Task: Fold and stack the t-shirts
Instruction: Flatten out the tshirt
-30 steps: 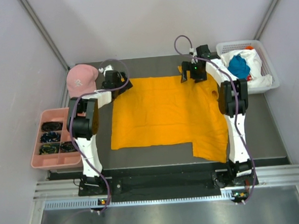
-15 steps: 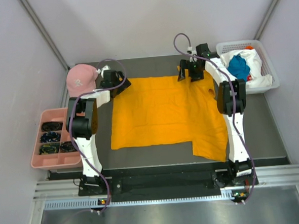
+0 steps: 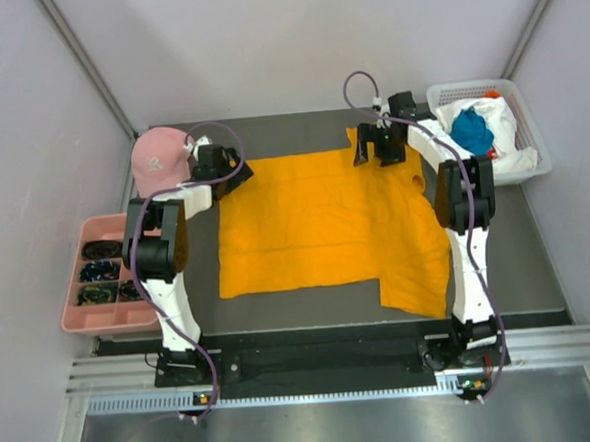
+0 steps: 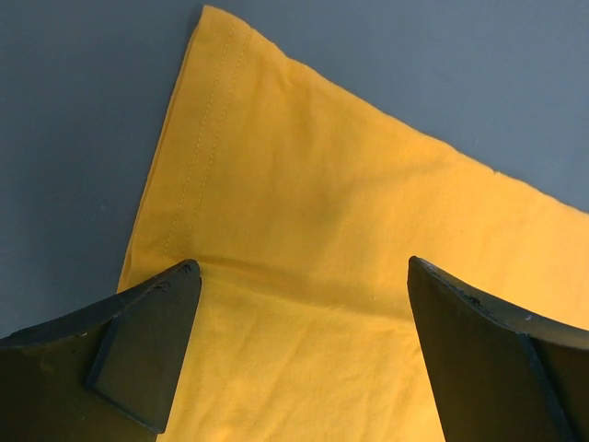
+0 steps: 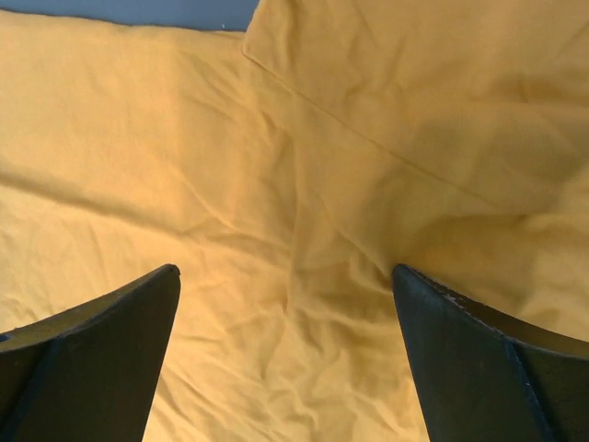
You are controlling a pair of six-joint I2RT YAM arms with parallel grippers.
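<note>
The bright orange-yellow t-shirt [image 3: 320,219] lies spread flat on the dark table, with a flap hanging out at its near right. My left gripper [image 3: 238,173] is open over the shirt's far left corner. In the left wrist view its fingers [image 4: 138,341] straddle the hemmed corner of the shirt [image 4: 313,212]. My right gripper [image 3: 378,156] is open over the far right part of the shirt, near a sleeve. In the right wrist view, wrinkled orange cloth [image 5: 294,212] fills the gap between the fingers [image 5: 479,359]. A teal-blue shirt [image 3: 469,131] and a white shirt [image 3: 505,118] lie bundled in the basket.
A white mesh basket [image 3: 442,94] stands at the far right corner. A pink baseball cap [image 3: 159,157] sits at the far left, beside my left wrist. A pink compartment tray [image 3: 71,285] with dark items stands at the table's left edge.
My left gripper has drawn back a little to the left, toward the cap. The right gripper has barely moved. The shirt's far right sleeve edge now pokes out slightly farther back.
</note>
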